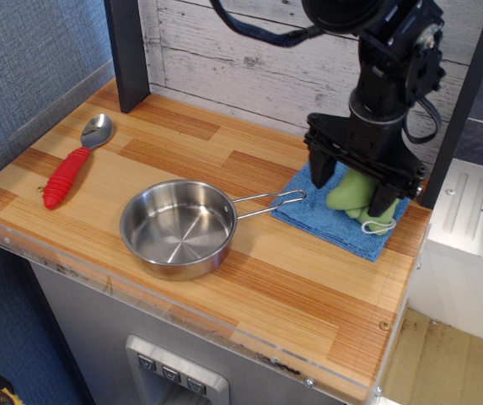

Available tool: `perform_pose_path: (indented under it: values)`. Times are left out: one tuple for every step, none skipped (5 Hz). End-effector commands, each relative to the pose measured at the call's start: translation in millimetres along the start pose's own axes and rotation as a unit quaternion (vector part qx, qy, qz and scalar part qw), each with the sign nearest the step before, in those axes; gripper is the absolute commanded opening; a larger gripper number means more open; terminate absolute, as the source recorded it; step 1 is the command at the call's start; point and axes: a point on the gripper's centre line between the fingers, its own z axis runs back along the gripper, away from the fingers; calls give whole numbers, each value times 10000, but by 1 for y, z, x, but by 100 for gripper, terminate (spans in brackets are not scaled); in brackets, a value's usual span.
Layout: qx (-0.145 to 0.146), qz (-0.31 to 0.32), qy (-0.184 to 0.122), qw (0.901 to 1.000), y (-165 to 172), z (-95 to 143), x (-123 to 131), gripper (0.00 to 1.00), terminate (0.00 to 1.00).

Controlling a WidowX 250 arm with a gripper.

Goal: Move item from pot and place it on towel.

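Observation:
The light-green plush item (349,192) lies on the blue towel (313,216) at the right of the wooden counter, its white loop (378,226) trailing toward the towel's front edge. My gripper (352,184) hangs straight over it, open, with one finger on each side of the toy and a small gap at the left one; I cannot tell if a finger touches it. The steel pot (178,228) stands empty in the middle front, its wire handle (268,202) pointing right and reaching the towel's left edge.
A red-handled spoon (71,166) lies at the left of the counter. A dark post (127,51) stands at the back left, a plank wall behind. A dark slanted bar (467,97) runs close to the arm's right. The counter ends just right of the towel.

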Motion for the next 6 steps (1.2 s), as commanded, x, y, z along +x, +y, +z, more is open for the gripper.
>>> perform_pose_path:
  values:
    - [-8, 200, -698, 9974, 15, 61, 10, 100, 0]
    - [-17, 276, -945, 9951, 22, 85, 10, 100, 0]
    - [64, 423, -1299, 9906, 27, 101, 1, 100, 0]
    - [64, 423, -1299, 9906, 27, 101, 1, 100, 0]
    - [64, 423, -1299, 9906, 27, 101, 1, 100, 0]
    - [64, 423, -1299, 9906, 27, 101, 1, 100, 100]
